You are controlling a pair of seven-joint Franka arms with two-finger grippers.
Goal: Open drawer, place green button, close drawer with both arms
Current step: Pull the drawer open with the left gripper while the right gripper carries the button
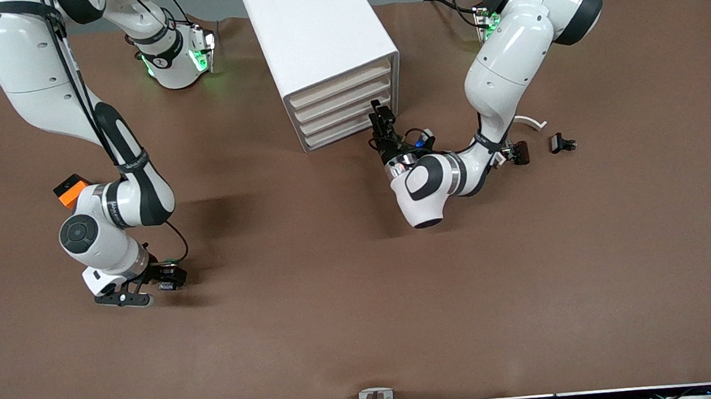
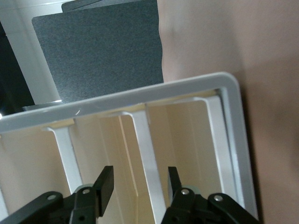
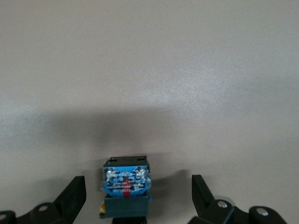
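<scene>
The white drawer cabinet [image 1: 325, 49] stands at the table's robot side, and all its drawers look shut. My left gripper [image 1: 382, 116] is at the cabinet's drawer fronts. In the left wrist view this gripper [image 2: 140, 179] is open, and its fingers straddle a white drawer edge [image 2: 148, 154] without touching it. My right gripper [image 1: 125, 299] is low over the table toward the right arm's end. In the right wrist view it [image 3: 138, 186] is open around the button [image 3: 126, 183]. The button's bluish base faces the camera, and the button is clear of both fingers. In the front view the button is hidden under the hand.
An orange block [image 1: 70, 190] lies beside the right arm's elbow. A small black clip [image 1: 562, 143], a dark piece [image 1: 520, 151] and a white curved piece [image 1: 530, 121] lie toward the left arm's end. The brown table [image 1: 365, 325] stretches toward the front camera.
</scene>
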